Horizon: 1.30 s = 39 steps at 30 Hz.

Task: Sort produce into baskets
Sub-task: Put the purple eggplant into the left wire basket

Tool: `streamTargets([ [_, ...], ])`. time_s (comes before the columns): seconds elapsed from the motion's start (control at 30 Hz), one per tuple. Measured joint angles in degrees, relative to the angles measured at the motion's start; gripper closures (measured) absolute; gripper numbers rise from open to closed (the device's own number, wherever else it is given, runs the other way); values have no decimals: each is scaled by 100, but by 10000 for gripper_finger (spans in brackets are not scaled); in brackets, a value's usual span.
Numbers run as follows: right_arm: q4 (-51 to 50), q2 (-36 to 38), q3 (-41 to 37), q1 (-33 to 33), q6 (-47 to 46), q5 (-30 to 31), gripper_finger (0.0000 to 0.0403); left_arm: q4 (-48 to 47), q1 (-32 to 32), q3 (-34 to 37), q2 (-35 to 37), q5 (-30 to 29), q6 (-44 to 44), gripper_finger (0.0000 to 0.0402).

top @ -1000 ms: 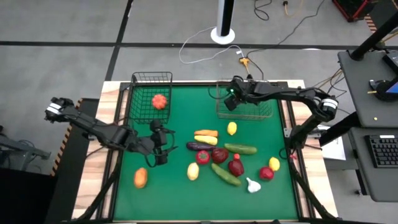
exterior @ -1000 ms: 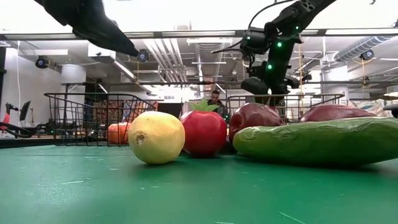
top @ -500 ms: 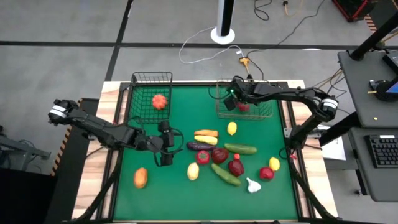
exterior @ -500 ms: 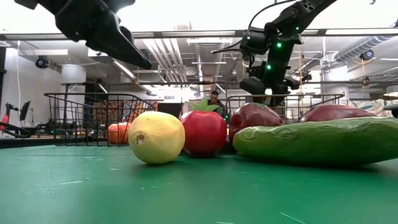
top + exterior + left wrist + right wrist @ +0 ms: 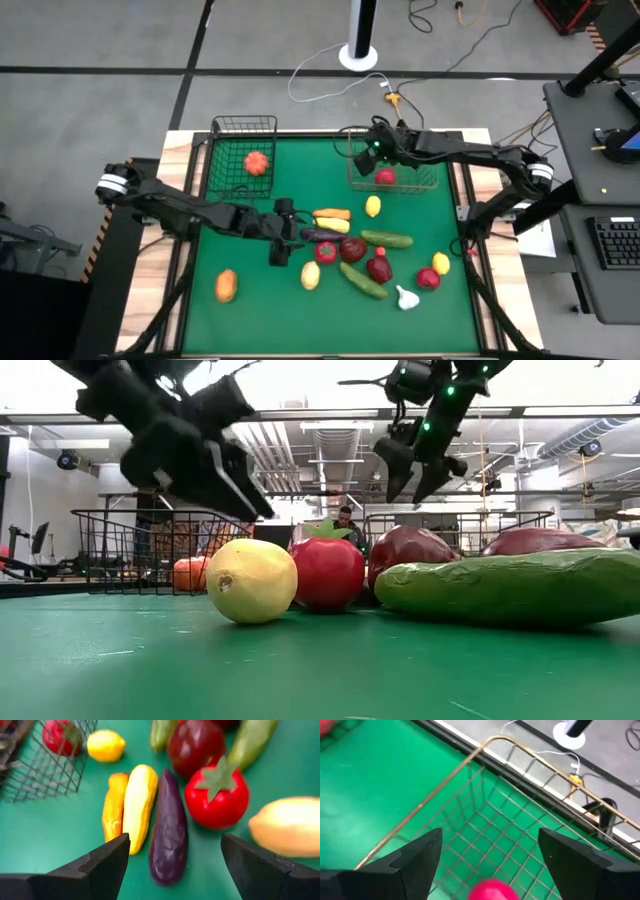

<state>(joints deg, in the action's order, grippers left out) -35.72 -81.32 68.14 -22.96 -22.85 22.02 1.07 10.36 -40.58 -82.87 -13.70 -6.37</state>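
My left gripper [image 5: 285, 238] is open and empty well above the green mat. Its fingers are above and short of the purple eggplant's [image 5: 169, 837] near end without touching it [image 5: 174, 842]. Beside the eggplant lie a yellow squash [image 5: 138, 805], an orange piece [image 5: 113, 805] and a red tomato [image 5: 217, 795]. My right gripper [image 5: 372, 152] is open and empty above the brownish wire basket [image 5: 412, 183]. A red fruit [image 5: 492, 890] lies on that basket's floor. The black wire basket [image 5: 243, 128] holds an orange-red tomato [image 5: 257, 163].
More produce lies on the mat: two cucumbers [image 5: 387, 239] [image 5: 363, 280], dark red pieces [image 5: 353, 249], lemons [image 5: 311, 275] [image 5: 373, 206], garlic [image 5: 407, 297] and an orange fruit [image 5: 227, 285] alone at the near left. There is bare mat between the baskets.
My left gripper has gone toward the table's right edge, from the bare mat toward the eggplant. My right gripper has gone up above the brownish basket. A red fruit now shows on the basket's floor, where none showed a second ago.
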Motion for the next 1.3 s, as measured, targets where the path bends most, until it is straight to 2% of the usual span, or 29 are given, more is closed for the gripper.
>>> streamTargets([
  [0.37, 6, 225, 0, 490, -52, 2, 81, 410, -212, 0, -839, 271, -86, 106],
  [0.73, 4, 254, -4, 625, -120, 2, 87, 664, -292, -105, -1359, 269, -22, 118],
  [0.97, 4, 252, -7, 647, -120, 4, 91, 631, -396, -241, -1652, 258, -6, 150],
  [1.3, 2, 252, -46, 774, -173, 34, 99, 342, -402, -286, -1553, 225, 85, 235],
])
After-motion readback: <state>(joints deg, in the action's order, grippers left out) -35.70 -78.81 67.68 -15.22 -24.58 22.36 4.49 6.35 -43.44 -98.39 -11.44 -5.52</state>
